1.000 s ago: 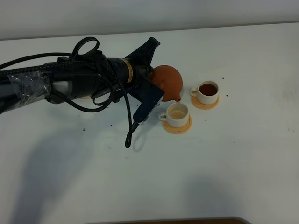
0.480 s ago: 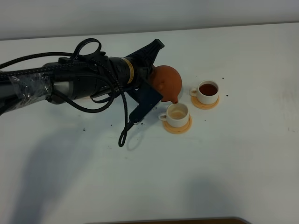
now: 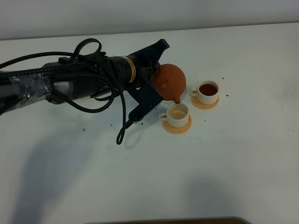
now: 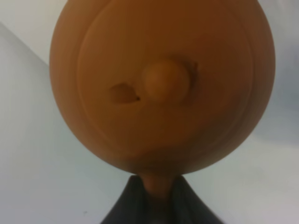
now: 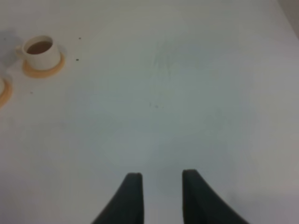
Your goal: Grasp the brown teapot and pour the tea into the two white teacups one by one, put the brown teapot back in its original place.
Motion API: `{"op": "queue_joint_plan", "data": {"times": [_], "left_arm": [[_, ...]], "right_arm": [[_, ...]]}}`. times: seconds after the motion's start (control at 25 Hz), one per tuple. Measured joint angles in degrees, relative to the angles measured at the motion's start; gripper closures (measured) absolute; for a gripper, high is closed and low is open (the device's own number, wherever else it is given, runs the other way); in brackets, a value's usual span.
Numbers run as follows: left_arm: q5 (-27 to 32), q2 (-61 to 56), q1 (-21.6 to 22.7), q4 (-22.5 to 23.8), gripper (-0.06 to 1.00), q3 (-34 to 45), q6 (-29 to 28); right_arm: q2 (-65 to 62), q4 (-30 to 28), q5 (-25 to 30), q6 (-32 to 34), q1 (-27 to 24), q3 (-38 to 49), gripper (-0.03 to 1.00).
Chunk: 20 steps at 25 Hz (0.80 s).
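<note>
The brown teapot point(image 3: 170, 82) hangs tilted in the air, its spout point(image 3: 176, 99) pointing down just above the nearer white teacup point(image 3: 178, 114), which holds a little pale tea. My left gripper point(image 3: 153, 80) is shut on the teapot's handle. In the left wrist view the teapot's lid and knob point(image 4: 164, 81) fill the picture, with the handle pinched in the left gripper point(image 4: 156, 200). The farther white teacup point(image 3: 208, 91) is full of dark tea; it also shows as a teacup point(image 5: 41, 50) in the right wrist view. My right gripper point(image 5: 161, 196) stands open over bare table. The original place is hidden.
Each cup sits on an orange coaster point(image 3: 177, 128) point(image 3: 205, 104). The left arm and its looping black cables point(image 3: 124, 135) stretch across the left half of the white table point(image 3: 219, 168). Small dark specks dot the tabletop near the cups.
The teapot has shifted slightly right and tipped further, bringing its spout over the nearer cup. The left arm's cable loop swung a little left. The cups have not moved.
</note>
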Motion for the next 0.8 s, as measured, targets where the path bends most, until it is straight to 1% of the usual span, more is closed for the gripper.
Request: {"op": "queue_joint_plan", "data": {"times": [0.12,0.36,0.8], "left_arm": [[-0.66,0.0,0.0,0.06,0.8,0.0,1.58],[-1.36,0.0,0.0,0.13,0.8,0.0,2.62],[-2.99,0.0,0.0,0.13,0.8,0.0,7.72]], "right_arm": [[0.0,0.0,0.0,0.0,0.0,0.0,0.73],[0.0,0.0,0.0,0.0,0.0,0.0,0.73],[0.0,0.0,0.0,0.0,0.0,0.0,0.73]]}}
